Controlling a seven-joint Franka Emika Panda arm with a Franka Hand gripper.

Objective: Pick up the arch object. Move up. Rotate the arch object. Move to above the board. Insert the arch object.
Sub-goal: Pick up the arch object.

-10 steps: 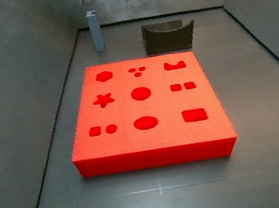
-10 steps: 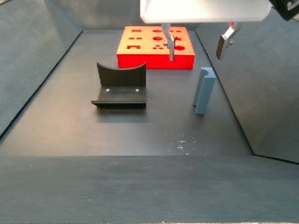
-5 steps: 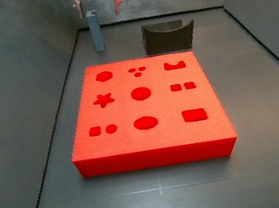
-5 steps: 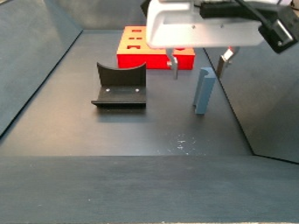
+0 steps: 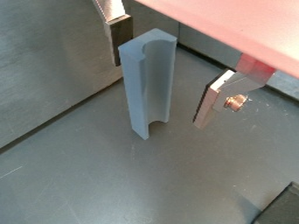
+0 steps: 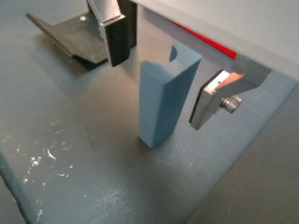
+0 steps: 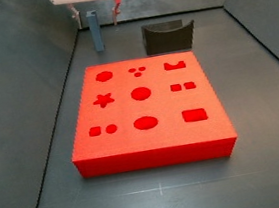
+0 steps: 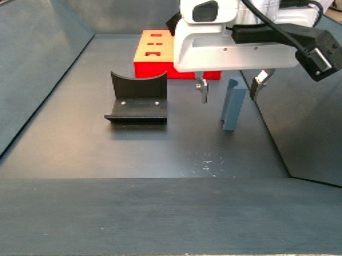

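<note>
You see the arch object (image 5: 147,84) standing upright on the dark floor, a slim pale grey-blue post with a groove along one face in a wrist view. The gripper (image 5: 170,66) is around it: in both wrist views one finger (image 5: 114,24) stands on one side of the post and the other finger (image 5: 219,98) on the opposite side. There is a clear gap between each pad and the post, so the gripper is open and holds nothing.

In a side view the gripper (image 8: 230,89) is low over the post (image 8: 233,105), and its fingertips reach down beside the upper part. The post stands near the grey side wall.

The board (image 7: 145,110) lies flat on the floor, well apart from the post, and all its recesses look free in this view. In the other side picture you see only a part of the board (image 8: 154,52) behind the gripper body.

The fixture (image 8: 136,98) stands on the floor apart from the board and the post. A wrist view shows it too (image 6: 76,44).
</note>
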